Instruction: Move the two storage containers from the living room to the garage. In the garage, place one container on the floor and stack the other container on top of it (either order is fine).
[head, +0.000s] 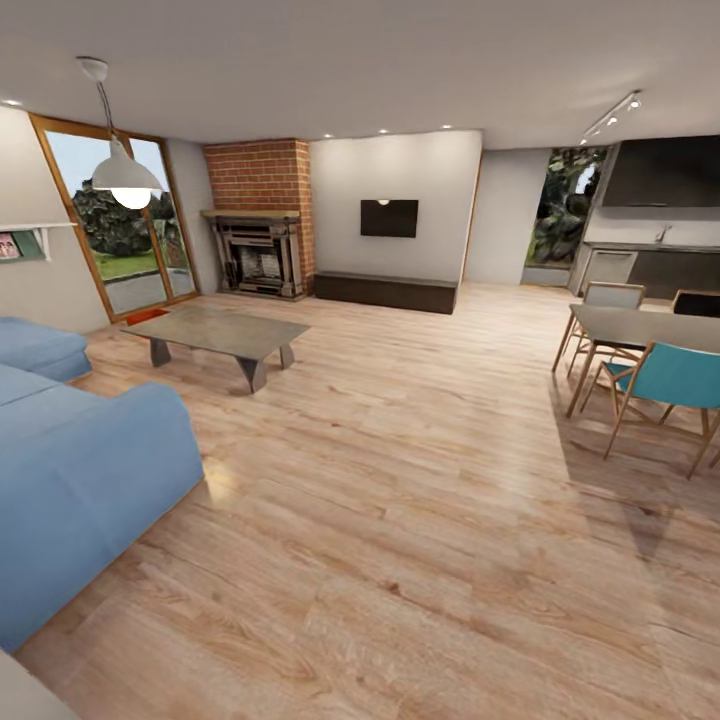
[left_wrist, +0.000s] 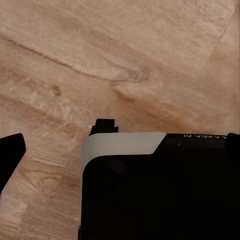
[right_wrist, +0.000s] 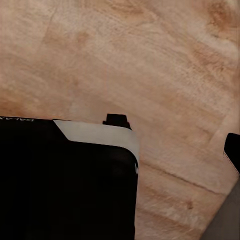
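We see a blue sofa (head: 80, 470) at the left side of the wood floor (head: 420, 520). A low grey table (head: 225, 332) stands near it. A brick fireplace (head: 258, 235) is by the far wall, next to a black TV (head: 389, 217). A white lamp (head: 126, 178) hangs up high. A teal chair (head: 668, 382) sits beside a dining table (head: 640, 325).

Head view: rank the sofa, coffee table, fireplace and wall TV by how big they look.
1. Blue sofa, though nearness inflates it.
2. Coffee table.
3. Brick fireplace, close to the table, unsure.
4. Wall TV.
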